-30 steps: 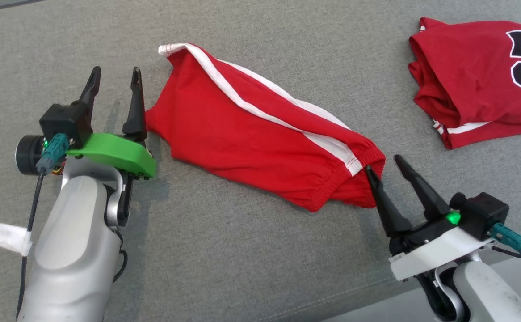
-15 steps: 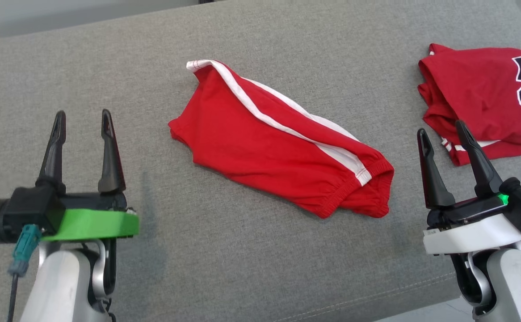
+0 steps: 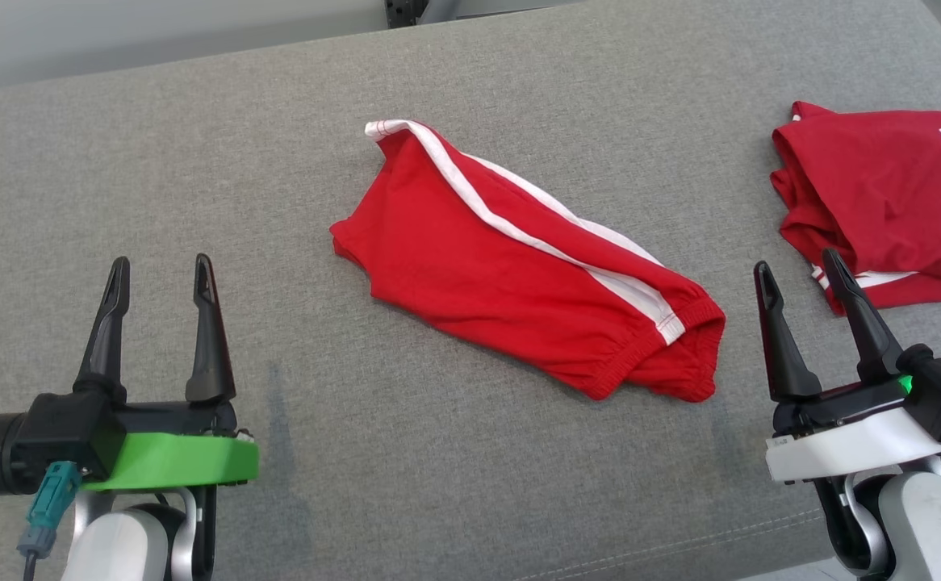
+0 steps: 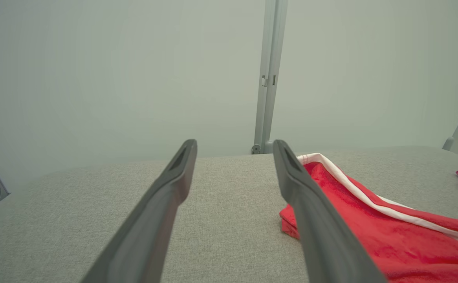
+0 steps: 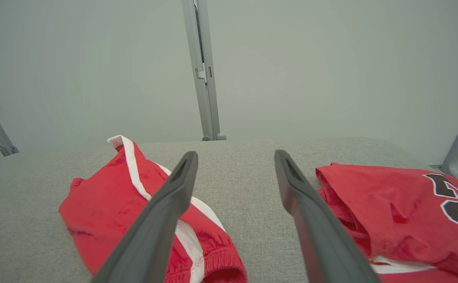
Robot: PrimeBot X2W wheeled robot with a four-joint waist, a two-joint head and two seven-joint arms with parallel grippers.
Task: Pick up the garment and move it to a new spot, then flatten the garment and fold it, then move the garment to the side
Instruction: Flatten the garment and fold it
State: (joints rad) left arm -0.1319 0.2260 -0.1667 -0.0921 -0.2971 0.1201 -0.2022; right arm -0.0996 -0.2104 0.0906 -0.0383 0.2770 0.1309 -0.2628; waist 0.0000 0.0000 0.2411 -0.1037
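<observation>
Red shorts with a white side stripe (image 3: 519, 266) lie folded on the grey fabric surface (image 3: 196, 161), running from upper left to lower right, elastic waistband at the lower right. The shorts (image 4: 370, 220) sit right of the fingers in the left wrist view, and the shorts (image 5: 107, 200) lie at the left in the right wrist view. My left gripper (image 3: 160, 269) stands open, well left of the shorts and holding nothing. My right gripper (image 3: 797, 265) is open too, just right of the waistband and apart from it.
A second red garment with black and white numbers (image 3: 890, 194) lies folded at the right edge, close beside my right gripper. The same numbered garment (image 5: 402, 212) lies at the right in the right wrist view. A grey post (image 5: 203, 70) stands behind the surface's far edge.
Both grippers have drawn back from the ends of the shorts, open and empty. The head camera has tilted, so the whole scene sits lower in the picture. The shorts lie as before.
</observation>
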